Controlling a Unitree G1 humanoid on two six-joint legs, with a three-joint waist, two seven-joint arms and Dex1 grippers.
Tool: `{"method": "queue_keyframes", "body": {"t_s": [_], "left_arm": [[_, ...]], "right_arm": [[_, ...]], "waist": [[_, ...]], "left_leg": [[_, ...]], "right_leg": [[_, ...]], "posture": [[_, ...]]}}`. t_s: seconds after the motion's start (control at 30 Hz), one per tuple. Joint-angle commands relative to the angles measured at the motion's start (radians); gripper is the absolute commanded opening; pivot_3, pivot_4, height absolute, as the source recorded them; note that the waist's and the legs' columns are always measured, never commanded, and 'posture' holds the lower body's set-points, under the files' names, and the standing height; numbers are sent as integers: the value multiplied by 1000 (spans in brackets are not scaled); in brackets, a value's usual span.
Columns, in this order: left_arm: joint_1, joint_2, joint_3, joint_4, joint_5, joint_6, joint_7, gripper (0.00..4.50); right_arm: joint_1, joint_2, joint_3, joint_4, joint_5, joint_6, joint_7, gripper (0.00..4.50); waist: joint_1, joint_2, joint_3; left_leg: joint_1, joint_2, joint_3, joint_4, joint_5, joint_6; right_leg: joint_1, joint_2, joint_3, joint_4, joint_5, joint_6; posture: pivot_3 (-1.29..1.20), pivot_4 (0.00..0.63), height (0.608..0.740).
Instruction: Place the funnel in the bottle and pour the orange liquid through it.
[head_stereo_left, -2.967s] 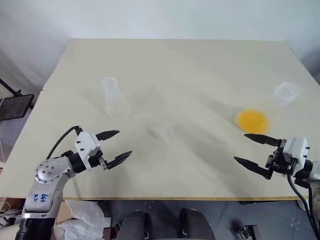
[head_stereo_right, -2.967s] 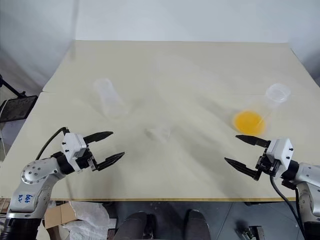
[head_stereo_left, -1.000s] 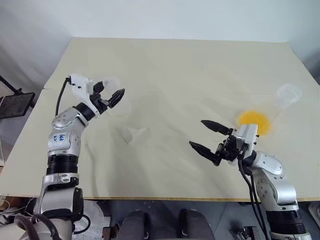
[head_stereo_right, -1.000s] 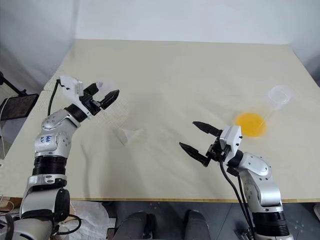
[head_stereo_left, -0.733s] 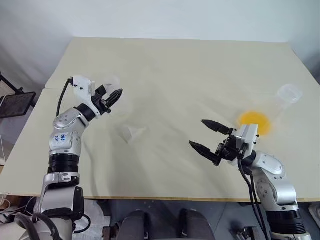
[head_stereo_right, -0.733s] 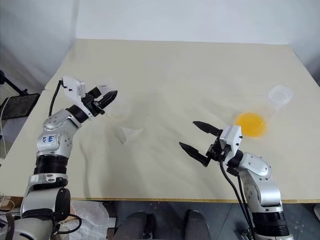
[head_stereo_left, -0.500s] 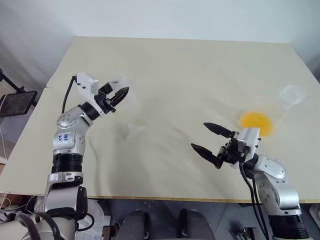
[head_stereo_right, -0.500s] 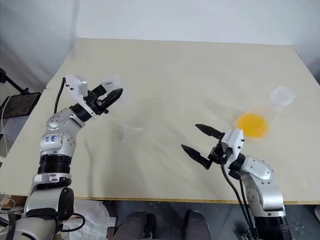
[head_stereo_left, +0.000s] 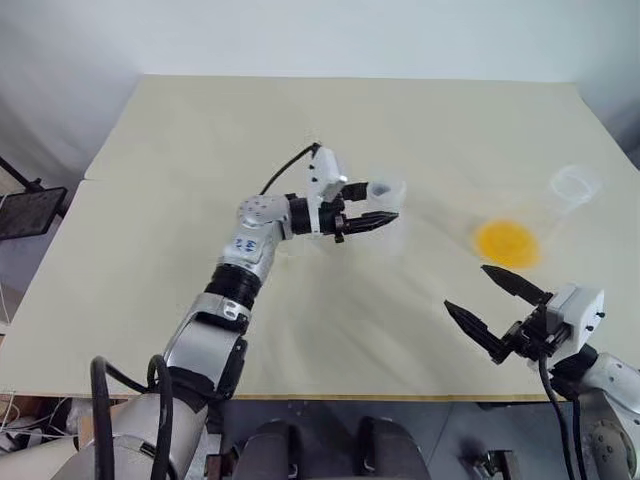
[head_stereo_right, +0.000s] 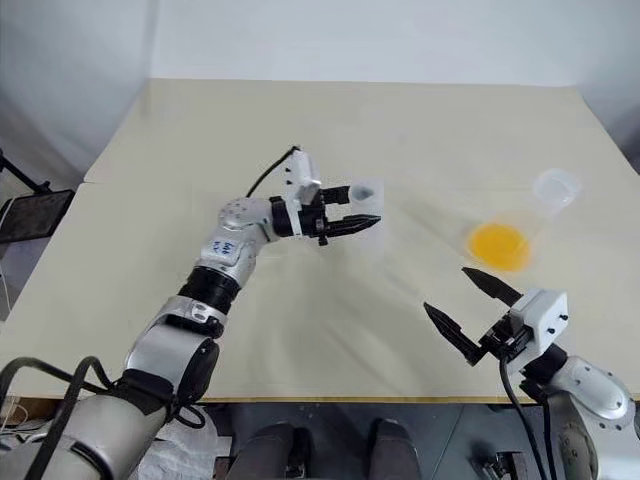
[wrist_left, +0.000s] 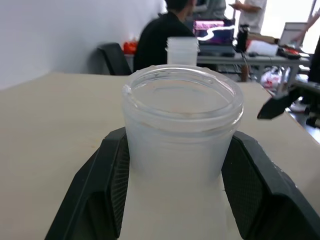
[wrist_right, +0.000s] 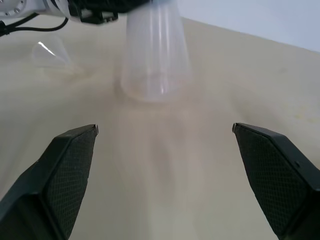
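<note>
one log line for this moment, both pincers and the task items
left pincer: shut on bottle neck, mid-table | right pincer: open, empty | funnel: on table | orange liquid: in flask, unpoured

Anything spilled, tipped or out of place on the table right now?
No spill shows. The funnel lies on its side on the table, not yet in the bottle, which the left gripper holds by the neck. The orange liquid sits contained in its flask.
</note>
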Motion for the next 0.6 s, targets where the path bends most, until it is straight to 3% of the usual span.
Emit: {"method": "queue_keyframes", "body": {"t_s": [0.03, 0.27, 0.33, 0.5, 0.6], "left_arm": [[-50, -8, 18, 73, 37, -86, 28, 2285], [-55, 1, 10, 123, 65, -56, -16, 2285], [-51, 3, 3, 119, 76, -47, -25, 2999], [-42, 27, 34, 61, 40, -11, -58, 4213], [-11, 82, 51, -18, 9, 41, -124, 4471]], "right_arm": [[32, 15, -29, -82, 23, -2, -35, 4500], [41, 34, 8, -103, 15, -3, -65, 4500], [29, 36, 16, -99, 14, -2, -68, 4500], [8, 38, 30, -81, 12, -7, -68, 4500], [0, 41, 40, -74, 13, -11, -64, 4500]], "waist": [[3, 0, 0], [8, 0, 0], [6, 0, 0], [5, 0, 0], [4, 0, 0]], "left_leg": [[0, 0, 0, 0, 0, 0], [-1, -1, -2, 1, 0, 1], [0, -1, -2, 1, 0, 1], [0, -1, -2, 1, 0, 1], [-1, -1, -2, 1, 0, 1]], "right_leg": [[0, 0, 0, 0, 0, 0], [0, -1, 0, 0, 0, 0], [0, -1, 0, 0, 0, 0], [0, -1, 0, 0, 0, 0], [0, -1, 0, 0, 0, 0]], "posture": [[0, 150, 740], [0, 150, 740], [0, 150, 740], [0, 150, 740], [0, 150, 740]]}}
